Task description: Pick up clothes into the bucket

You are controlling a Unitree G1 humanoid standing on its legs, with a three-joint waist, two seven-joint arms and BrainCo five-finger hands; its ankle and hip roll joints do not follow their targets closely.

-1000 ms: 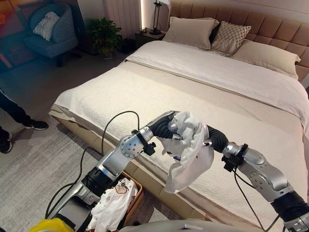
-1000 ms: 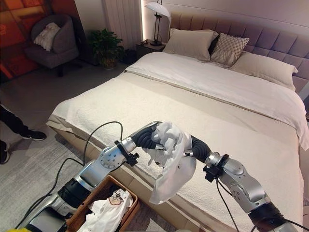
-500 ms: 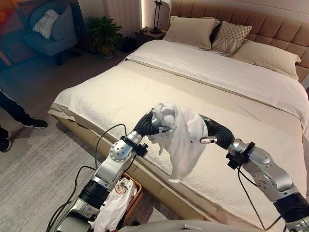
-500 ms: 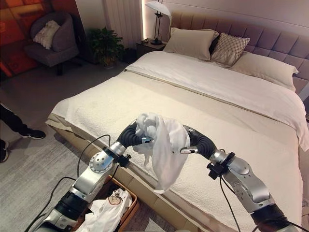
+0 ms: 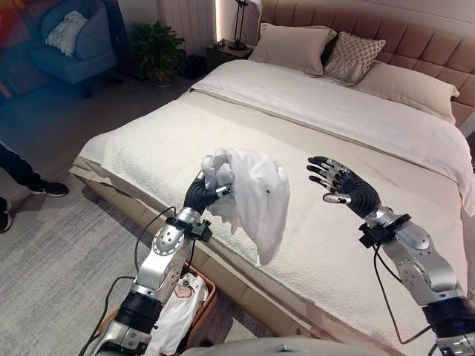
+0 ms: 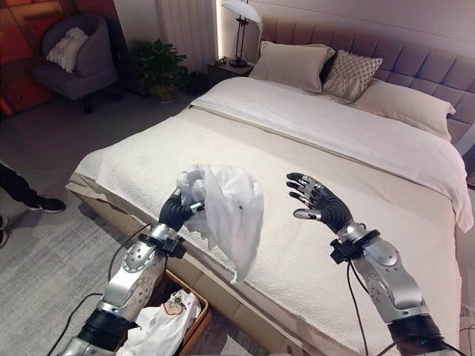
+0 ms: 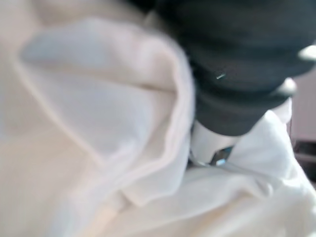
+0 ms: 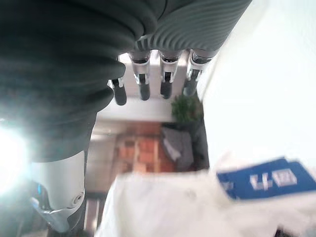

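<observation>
Cream bed (image 5: 386,141) underneath, near edge closest. Wicker bucket (image 6: 194,320) on floor below that edge, already holding white clothes. White garment (image 5: 256,194) bunched in left hand (image 5: 199,194), fingers clamped on it, hanging free (probably for a carry to the bucket). Right hand (image 5: 343,185) fingers spread, empty, well apart.

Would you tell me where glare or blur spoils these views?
Left wrist view: soft throughout, the white garment smeared beside the left hand. Right wrist view: a white flare at one edge, room blurred past the open right hand. Eye views: evenly lit, the lamp bright.
</observation>
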